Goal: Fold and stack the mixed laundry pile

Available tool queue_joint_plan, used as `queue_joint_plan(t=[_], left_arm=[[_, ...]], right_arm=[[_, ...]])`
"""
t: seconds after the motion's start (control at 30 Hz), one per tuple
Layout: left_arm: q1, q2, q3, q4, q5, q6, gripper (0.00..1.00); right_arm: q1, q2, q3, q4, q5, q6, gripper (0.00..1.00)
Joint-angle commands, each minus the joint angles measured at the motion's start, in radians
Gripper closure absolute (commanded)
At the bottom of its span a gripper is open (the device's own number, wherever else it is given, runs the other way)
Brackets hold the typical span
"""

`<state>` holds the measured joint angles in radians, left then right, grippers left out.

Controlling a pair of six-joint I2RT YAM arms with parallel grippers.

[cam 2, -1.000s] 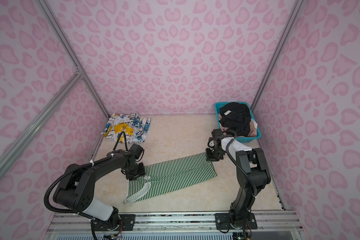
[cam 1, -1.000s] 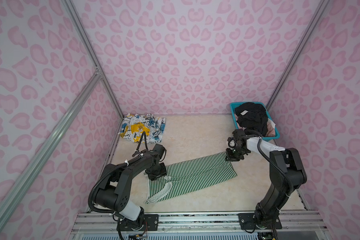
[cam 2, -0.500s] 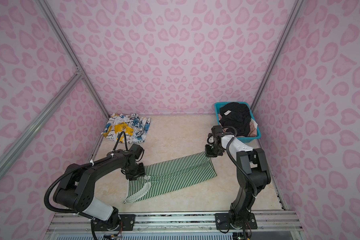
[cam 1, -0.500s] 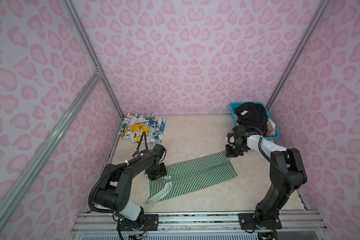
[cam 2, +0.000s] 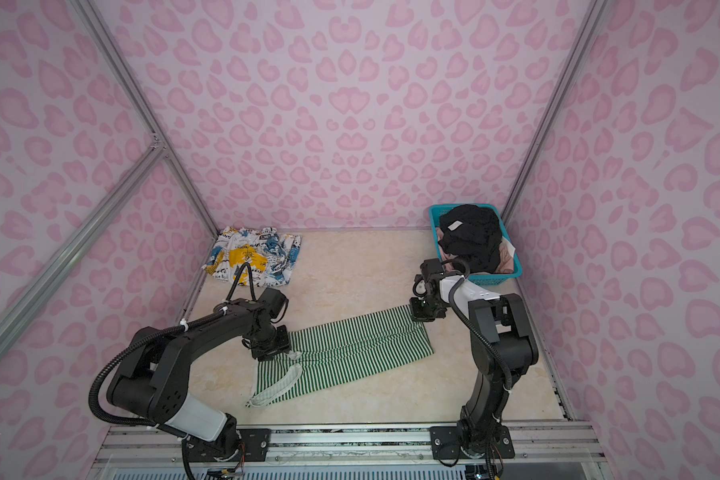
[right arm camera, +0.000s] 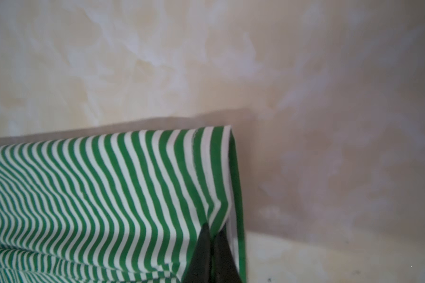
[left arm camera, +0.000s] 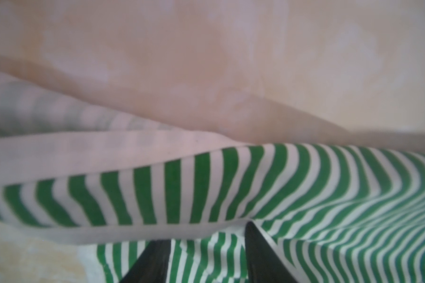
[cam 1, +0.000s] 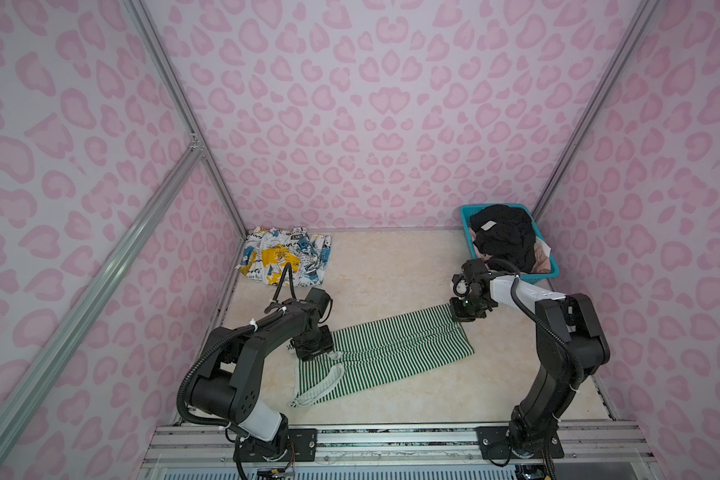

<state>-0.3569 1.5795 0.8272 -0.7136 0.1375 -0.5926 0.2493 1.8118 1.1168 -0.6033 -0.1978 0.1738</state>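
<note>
The green-and-white striped top [cam 1: 385, 347] [cam 2: 350, 353] lies flat and stretched across the middle of the table in both top views. My right gripper [cam 1: 462, 315] [cam 2: 422, 315] is at its far right corner. In the right wrist view the gripper [right arm camera: 210, 230] is shut on that corner's edge. My left gripper [cam 1: 313, 353] [cam 2: 269, 352] rests on the top's far left end. In the left wrist view its fingers [left arm camera: 155, 259] stand apart with striped cloth [left arm camera: 231, 186] lying between them.
A folded white garment with blue and yellow splashes [cam 1: 285, 259] [cam 2: 252, 257] lies at the back left. The teal basket [cam 1: 466, 216] [cam 2: 435, 214] at the back right holds a black garment [cam 1: 504, 237] [cam 2: 472, 232] and a pale pink one [cam 1: 541, 251]. Pink walls enclose the table.
My right gripper has closed on the striped top's far right corner after shifting slightly there. The left arm and the top's left end have not moved.
</note>
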Motion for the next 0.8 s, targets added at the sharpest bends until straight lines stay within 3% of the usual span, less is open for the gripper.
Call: queue_joint_plan(t=[0.0,0.13,0.27,0.4,0.6,0.77], left_arm=[[-0.001,-0.004,0.005,0.078,0.016,0.005,0.47],[0.007,-0.057,0.055,0.024,-0.04,0.002,0.44],[0.055,-0.083,0.067,0.029,-0.07,-0.007,0.43],[0.091,-0.057,0.055,0.05,-0.091,-0.01,0.43],[0.102,0.016,0.049,0.134,-0.072,-0.02,0.48],[0.117,0.137,0.118,0.157,-0.069,-0.012,0.57]], right_arm=[[0.001,-0.009,-0.007,-0.003,0.041,0.016,0.96],[0.015,-0.05,0.02,-0.069,0.115,0.011,0.77],[0.054,-0.088,0.072,-0.133,0.184,-0.01,0.68],[0.09,-0.099,0.095,-0.133,0.18,-0.005,0.67],[0.097,-0.054,0.043,-0.027,0.026,0.031,0.73],[0.097,-0.016,-0.012,-0.01,0.015,0.065,0.76]])
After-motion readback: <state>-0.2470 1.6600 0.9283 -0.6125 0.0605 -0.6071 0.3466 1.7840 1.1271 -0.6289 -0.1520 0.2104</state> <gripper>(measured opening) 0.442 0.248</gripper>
